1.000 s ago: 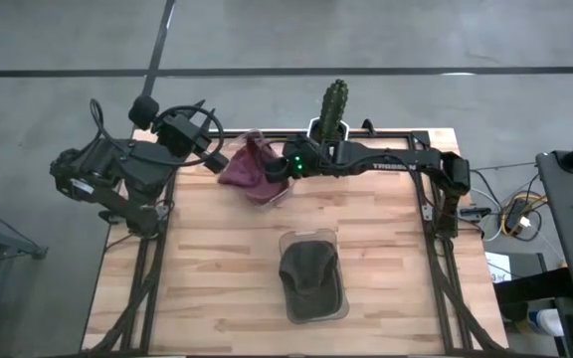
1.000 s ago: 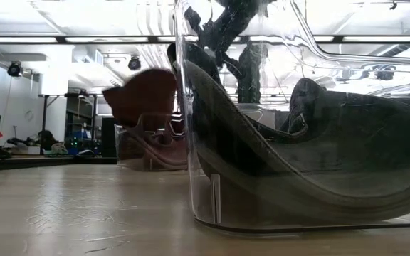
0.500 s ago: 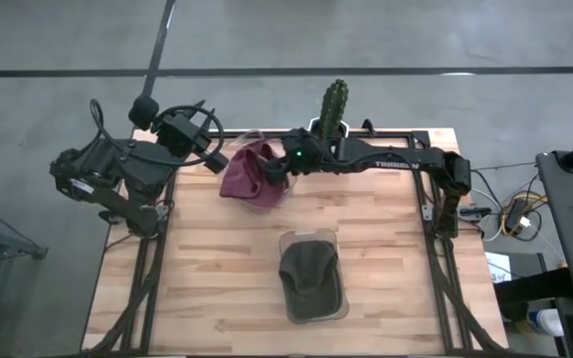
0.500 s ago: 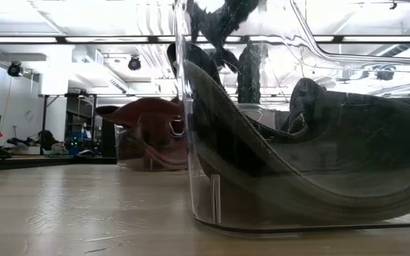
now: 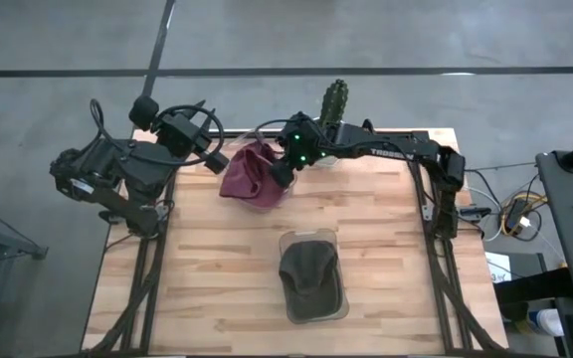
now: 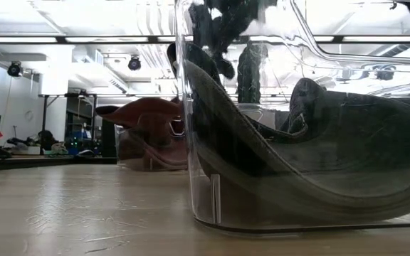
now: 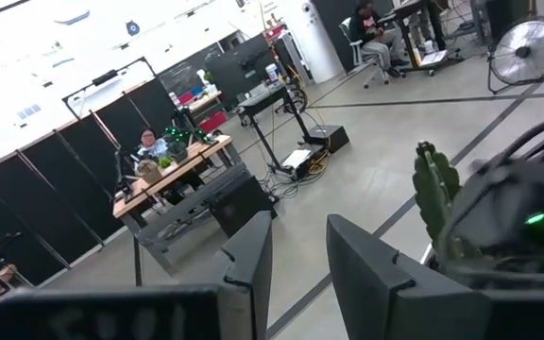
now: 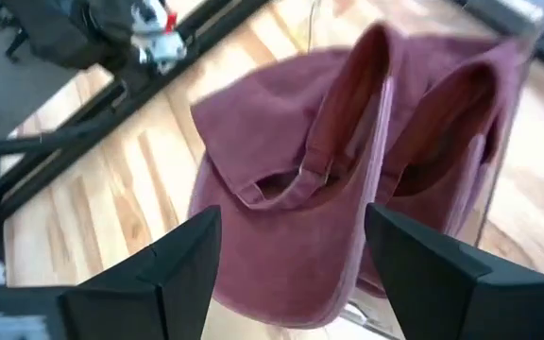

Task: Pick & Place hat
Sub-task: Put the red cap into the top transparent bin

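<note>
On the wooden table [image 5: 217,259], the maroon hat [image 5: 252,174] lies near the far edge, just beside and below the right gripper [image 5: 280,174], whose fingers stand wide and empty. The left gripper [image 5: 215,159] waits at the far-left corner, fingers narrowly apart. An olive hat [image 5: 310,273] fills a clear bin [image 5: 338,308] in the middle.

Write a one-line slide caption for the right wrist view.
Open right gripper poised over a maroon cap lying partly in a clear bin on the wooden table.
</note>
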Tool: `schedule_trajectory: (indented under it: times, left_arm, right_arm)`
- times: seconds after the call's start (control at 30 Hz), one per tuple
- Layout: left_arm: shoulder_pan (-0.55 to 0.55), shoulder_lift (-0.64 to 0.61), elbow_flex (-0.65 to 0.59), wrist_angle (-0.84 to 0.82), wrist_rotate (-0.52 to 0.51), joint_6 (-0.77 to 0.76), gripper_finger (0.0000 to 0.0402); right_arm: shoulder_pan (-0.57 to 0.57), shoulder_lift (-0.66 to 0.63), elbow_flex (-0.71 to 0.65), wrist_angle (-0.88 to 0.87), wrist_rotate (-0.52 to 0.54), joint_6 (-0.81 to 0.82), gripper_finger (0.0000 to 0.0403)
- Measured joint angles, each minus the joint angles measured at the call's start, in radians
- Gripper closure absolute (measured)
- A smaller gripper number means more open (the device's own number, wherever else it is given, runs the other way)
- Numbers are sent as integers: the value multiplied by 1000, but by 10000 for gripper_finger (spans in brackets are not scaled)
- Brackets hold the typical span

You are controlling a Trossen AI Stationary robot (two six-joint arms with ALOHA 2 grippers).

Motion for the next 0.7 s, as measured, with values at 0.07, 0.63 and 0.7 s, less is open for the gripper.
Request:
schedule_trajectory:
  times: [0.07,0.63,0.7]
  left_arm:
    - [0,0,0,0,8,-3,305]
    - [1,0,-1,0,22,-2,305]
    - [1,0,-1,0,22,-2,305]
  right_arm:
    - [-17,28,4,6,-32,-4,154]
    - [-42,104,51,-52,22,15,374]
    - [-45,101,51,-52,23,46,386]
